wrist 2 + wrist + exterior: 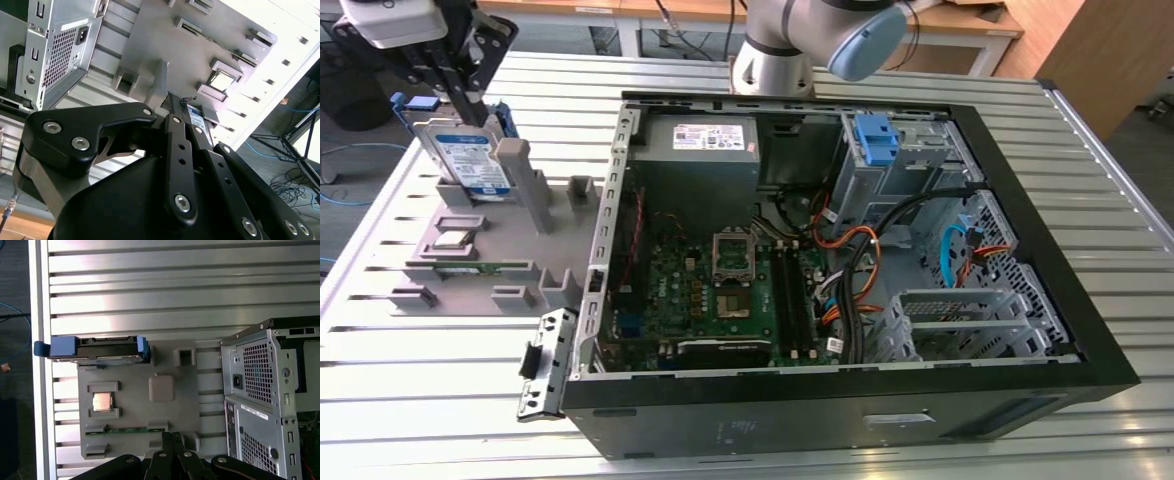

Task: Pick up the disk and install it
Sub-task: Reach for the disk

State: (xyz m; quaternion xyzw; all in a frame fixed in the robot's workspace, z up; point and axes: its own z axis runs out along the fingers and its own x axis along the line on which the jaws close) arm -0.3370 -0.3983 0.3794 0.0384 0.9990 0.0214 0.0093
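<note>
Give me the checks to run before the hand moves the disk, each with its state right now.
1. The disk stands upright in the grey holder: ok.
2. The hand is at the disk's top edge, in the exterior view: ok.
3. Secure hold on the disk: no.
4. The computer case lies with its open side up: ok.
5. The metal cage under the blue bracket is free to take the disk: cannot tell.
</note>
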